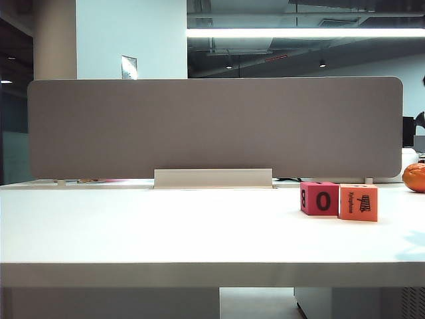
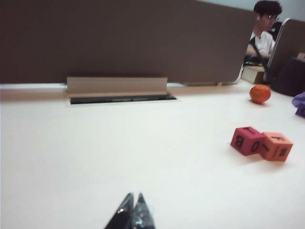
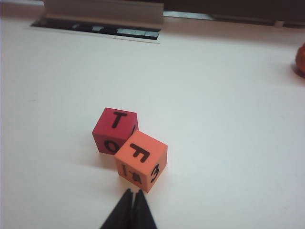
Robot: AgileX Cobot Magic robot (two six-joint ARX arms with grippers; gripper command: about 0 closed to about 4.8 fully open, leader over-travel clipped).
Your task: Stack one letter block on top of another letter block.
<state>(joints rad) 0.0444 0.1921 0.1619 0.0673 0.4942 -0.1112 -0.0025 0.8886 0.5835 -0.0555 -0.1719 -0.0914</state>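
Nearest your right wrist camera, the right gripper (image 3: 132,193) has its dark fingertips pressed together, holding nothing, still well away from the orange cube (image 3: 141,161), whose top face shows an "F". That cube sits on the white table (image 1: 166,232), touching the red-pink cube (image 3: 113,130), which carries a "T" on top and an "O" on the side. From the front, the pair stands toward the right of the tabletop, the red-pink one on the left, with an orange fruit (image 1: 415,177) behind them near the grey divider panel (image 1: 212,126). Your left gripper (image 2: 132,202) is closed too, and well apart from both blocks. You are at the approach step, I judge; nothing is lifted. Next you need to spread the right jaws, straddle the orange cube without nudging its neighbour, then close and lift.
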